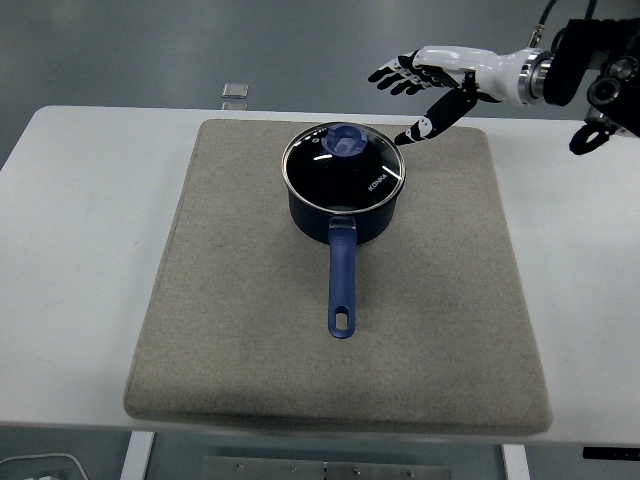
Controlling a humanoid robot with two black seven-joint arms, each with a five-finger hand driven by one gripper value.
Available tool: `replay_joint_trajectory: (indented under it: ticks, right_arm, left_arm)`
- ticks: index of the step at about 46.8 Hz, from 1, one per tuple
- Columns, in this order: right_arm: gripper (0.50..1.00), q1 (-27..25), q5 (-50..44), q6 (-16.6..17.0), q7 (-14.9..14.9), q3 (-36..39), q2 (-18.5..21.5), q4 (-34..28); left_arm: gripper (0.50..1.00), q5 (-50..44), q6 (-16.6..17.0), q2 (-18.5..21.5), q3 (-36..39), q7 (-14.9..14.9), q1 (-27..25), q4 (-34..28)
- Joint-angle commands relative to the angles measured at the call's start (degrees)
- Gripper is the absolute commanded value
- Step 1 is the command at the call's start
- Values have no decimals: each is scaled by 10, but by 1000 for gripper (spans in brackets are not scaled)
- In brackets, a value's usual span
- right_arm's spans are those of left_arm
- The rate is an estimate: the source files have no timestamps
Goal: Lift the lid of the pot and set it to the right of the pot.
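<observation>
A dark blue saucepan [342,215] stands on a grey mat [230,330] at the table's middle back, its blue handle [342,285] pointing toward the near edge. A glass lid [370,175] with a blue knob [345,141] sits on the pot. My right hand [420,85], white with black fingertips, hovers in the air above and to the right of the lid, apart from it. Its fingers are spread and hold nothing. The left arm is out of view.
The grey mat covers most of the white table [70,250]. A small flat square object [236,92] lies on the floor beyond the table's far edge. The mat to the right of the pot [460,230] is bare.
</observation>
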Motion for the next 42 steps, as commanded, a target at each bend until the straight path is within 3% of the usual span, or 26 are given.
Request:
replay_joint_trajectory:
  ticks: [1,22,42]
  right_arm:
    - [911,21,-9,-8,-1,-26,14,0]
    - [907,49,-53,-23,-2,-93,94,-34]
    - [866,48,-60,-44,-3,-110,102,-42]
  left_arm:
    - [1000,0,0,0,0,0,0,0]
    - [1000,0,0,0,0,0,0,0]
    - [1000,0,0,0,0,0,0,0]
